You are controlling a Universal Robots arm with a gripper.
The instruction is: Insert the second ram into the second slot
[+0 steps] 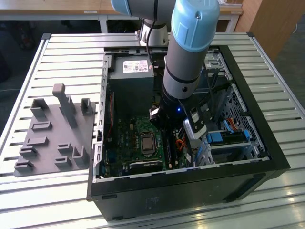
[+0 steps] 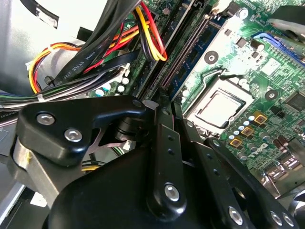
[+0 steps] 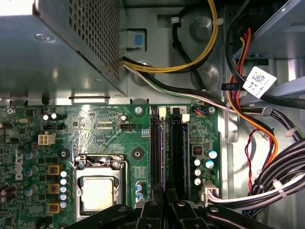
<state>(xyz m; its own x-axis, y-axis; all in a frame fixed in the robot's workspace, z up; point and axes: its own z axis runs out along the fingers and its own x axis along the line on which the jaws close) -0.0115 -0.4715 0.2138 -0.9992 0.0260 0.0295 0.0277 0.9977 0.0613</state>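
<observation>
Here, at the exterior view's left, a grey moulded tray (image 1: 52, 138) is seen lying on the slatted bench (image 1: 28, 62), beside the open computer case (image 1: 190, 183). Further right, inside the case, the bare processor (image 1: 147, 142) is passed. Just beyond it the second ram (image 3: 162, 152) is found, standing on edge in the slot nearest the processor as a thin dark strip. A neighbouring slot (image 3: 183, 152) runs alongside it. Whether the stick is fully seated cannot be told.

The tool (image 2: 164, 104) is placed directly over the middle of that stick, with its fingers (image 2: 169, 143) drawn narrowly together. Whether the top edge is clamped or merely pressed cannot be told.

The stick is judged light, stiff and brittle, and easily cracked if twisted. It would best be held by its long bare edges, clear of the chips and contacts, and pressed squarely. At the exterior view's right, blue drive brackets (image 1: 224, 138) are seen, well apart from the work.
</observation>
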